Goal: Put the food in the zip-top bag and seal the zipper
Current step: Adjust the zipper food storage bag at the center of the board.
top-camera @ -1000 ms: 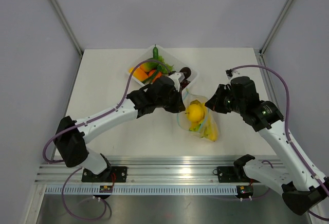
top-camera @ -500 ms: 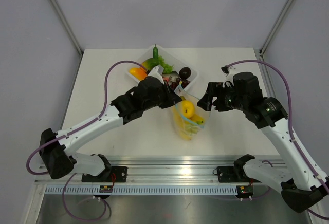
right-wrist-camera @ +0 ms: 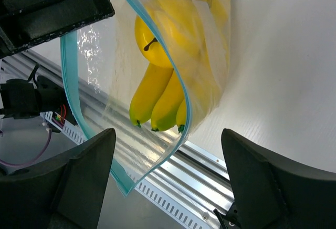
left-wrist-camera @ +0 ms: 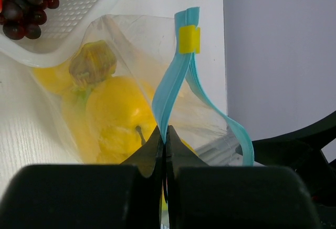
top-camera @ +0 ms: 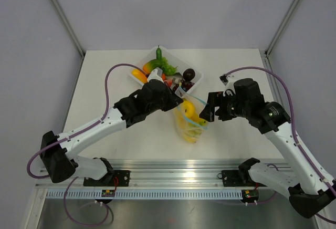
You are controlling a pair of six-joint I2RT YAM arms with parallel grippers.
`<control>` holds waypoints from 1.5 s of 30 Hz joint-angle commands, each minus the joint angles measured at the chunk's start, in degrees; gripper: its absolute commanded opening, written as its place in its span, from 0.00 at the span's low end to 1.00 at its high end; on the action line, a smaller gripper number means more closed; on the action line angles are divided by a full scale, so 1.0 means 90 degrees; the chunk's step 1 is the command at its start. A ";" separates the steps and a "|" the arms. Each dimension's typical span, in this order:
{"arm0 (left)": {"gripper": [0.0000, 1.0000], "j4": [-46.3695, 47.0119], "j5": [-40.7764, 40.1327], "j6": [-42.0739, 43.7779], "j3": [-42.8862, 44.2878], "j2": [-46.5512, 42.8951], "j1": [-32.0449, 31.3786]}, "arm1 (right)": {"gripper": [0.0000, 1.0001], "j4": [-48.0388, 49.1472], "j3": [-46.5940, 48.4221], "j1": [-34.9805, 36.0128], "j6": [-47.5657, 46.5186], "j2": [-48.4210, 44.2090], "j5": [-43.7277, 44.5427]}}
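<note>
Food sits inside the zip-top bag, held up just beside the tray — sealing step, by the look. Left gripper pinches the zipper; right gripper spread wide, empty — next it likely must press the mouth shut.

Left arm and right arm: slim white shells, black joint housings, a looping purple cable on each. Black base plates bolt onto the ribbed aluminium rail, with small circuit boards just below it. Left gripper and right gripper: blocky matte-black fingers.

zip-top bag: clear crinkly glossy plastic | zipper: smooth plastic | food: glossy smooth plastic | table: matt
</note>
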 commanded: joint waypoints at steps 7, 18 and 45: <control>0.00 -0.0237 -0.0514 -0.0164 0.0760 0.0414 -0.0046 | 0.97 0.0129 0.0505 0.0309 -0.0319 0.0358 0.0041; 0.00 -0.0384 -0.0583 0.0021 0.1161 0.0600 -0.0056 | 0.99 0.0559 0.0837 0.0631 -0.0534 0.0993 -0.0623; 0.00 -0.0755 -0.1002 -0.0447 0.1415 0.0727 -0.0056 | 0.98 -0.0184 0.0955 0.2037 -0.0261 0.1316 0.1828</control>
